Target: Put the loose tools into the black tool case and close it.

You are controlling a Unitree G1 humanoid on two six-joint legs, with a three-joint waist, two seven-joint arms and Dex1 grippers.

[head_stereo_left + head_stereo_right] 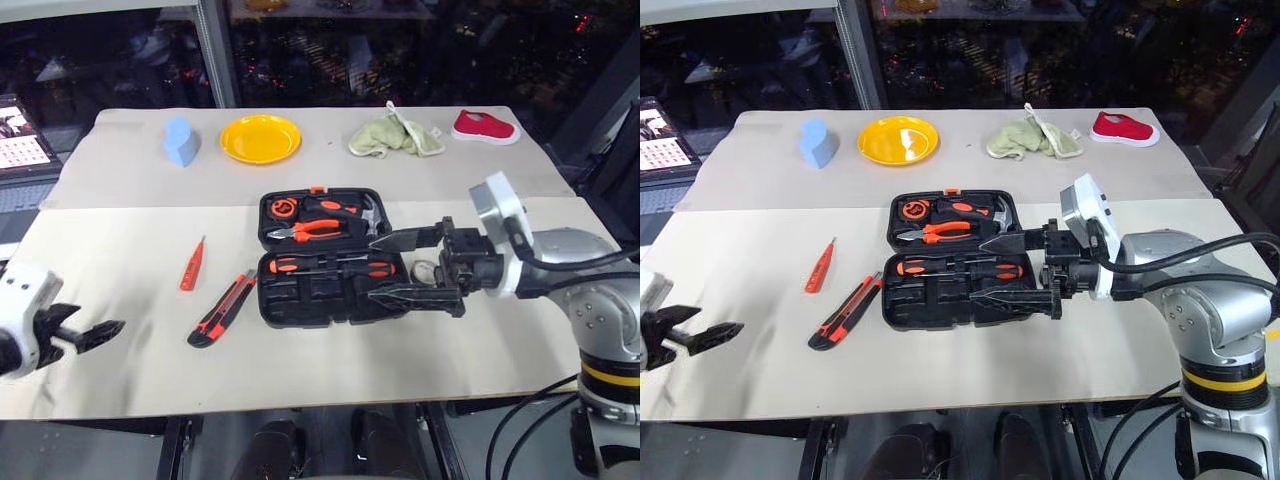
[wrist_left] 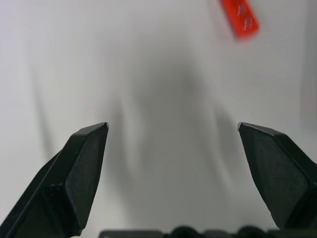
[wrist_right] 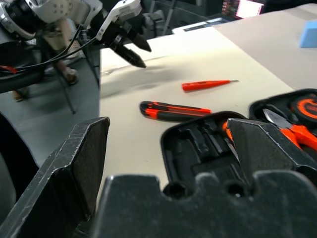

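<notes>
Jaws of both grippers stand wide and empty. On the bench, the utility knife and tester screwdriver lie left of the open tool case, long axes running away from the robot. They sit between the grippers; left gripper hovers nearer than right gripper.

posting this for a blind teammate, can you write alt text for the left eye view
An open black tool case sits mid-table, with two screwdrivers already inside. A utility knife and slim tester screwdriver lie loose on the table to its left. The right gripper hovers open over the case; the left gripper is open near the table's left edge.
</notes>
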